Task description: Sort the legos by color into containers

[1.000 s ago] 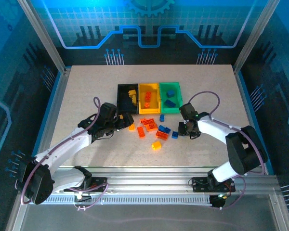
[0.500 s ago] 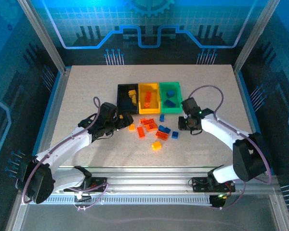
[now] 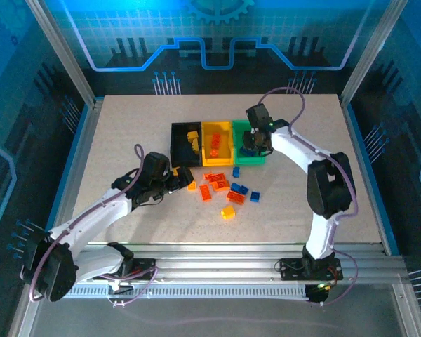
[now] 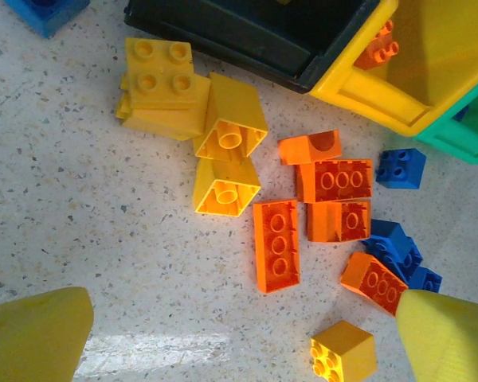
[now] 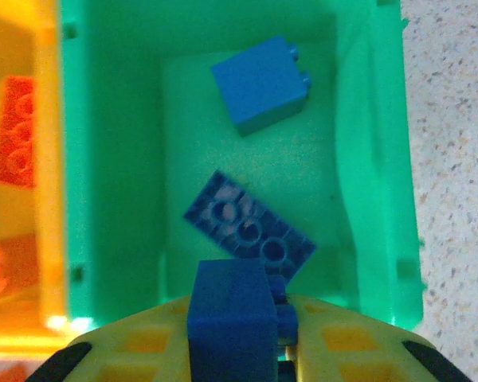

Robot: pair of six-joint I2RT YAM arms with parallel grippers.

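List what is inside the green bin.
In the green bin, a blocky blue brick lies at the far end and a long blue brick mid-floor. The right gripper holds a third blue brick over the near end, hiding the floor beneath it.

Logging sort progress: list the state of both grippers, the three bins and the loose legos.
left gripper, open over the loose legos
right gripper, shut on a blue brick over the green bin
green bin, two blue bricks inside
yellow bin, orange-red bricks inside
black bin, yellow bricks inside
loose legos, unsorted
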